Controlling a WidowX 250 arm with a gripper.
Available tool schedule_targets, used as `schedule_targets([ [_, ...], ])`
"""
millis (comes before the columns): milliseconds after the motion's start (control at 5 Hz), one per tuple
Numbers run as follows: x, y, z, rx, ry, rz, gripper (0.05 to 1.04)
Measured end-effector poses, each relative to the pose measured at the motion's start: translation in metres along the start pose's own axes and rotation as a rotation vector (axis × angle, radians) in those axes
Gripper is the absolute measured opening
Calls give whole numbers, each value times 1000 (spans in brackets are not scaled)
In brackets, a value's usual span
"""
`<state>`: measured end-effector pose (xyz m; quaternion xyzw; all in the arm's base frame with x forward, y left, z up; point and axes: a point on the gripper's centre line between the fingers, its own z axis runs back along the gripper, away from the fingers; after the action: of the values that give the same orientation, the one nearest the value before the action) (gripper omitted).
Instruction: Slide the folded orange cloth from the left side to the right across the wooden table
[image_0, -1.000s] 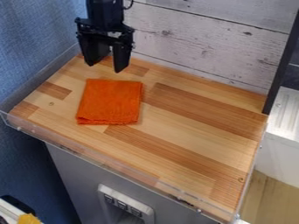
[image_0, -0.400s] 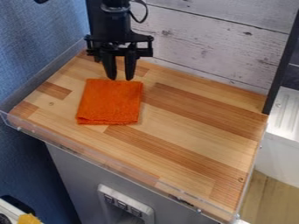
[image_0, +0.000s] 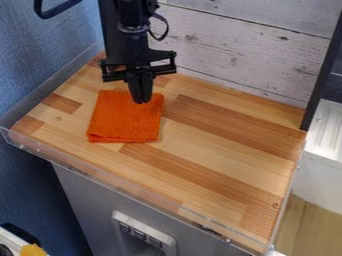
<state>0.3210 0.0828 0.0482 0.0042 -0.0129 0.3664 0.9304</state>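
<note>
The black two-finger gripper (image_0: 141, 101) has its fingers drawn together at the 1 o'clock part of a folded, square orange cloth (image_0: 125, 120); whether they pinch any fabric cannot be told. The cloth lies toward 10 o'clock on the striped wooden countertop (image_0: 220, 160), with a whitewashed plank wall (image_0: 240, 55) beyond at 1 o'clock.

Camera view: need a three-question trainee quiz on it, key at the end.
1. Multiple choice: what colour is the folded cloth? A) blue B) orange C) white
2. Short answer: which edge of the cloth is the gripper at, the one toward the plank wall or the one toward the clear strip?
3. True or false: the gripper's fingers are spread wide apart.

Key: 1. B; 2. toward the plank wall; 3. false
</note>
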Motion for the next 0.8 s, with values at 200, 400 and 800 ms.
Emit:
schedule_targets([
  [200, -3, 0, -6, -6, -11, 91, 59],
  [400, -8, 0, -13, 0, -9, 148, 59],
  [800, -11, 1, -16, 13, -20, 213, 59],
])
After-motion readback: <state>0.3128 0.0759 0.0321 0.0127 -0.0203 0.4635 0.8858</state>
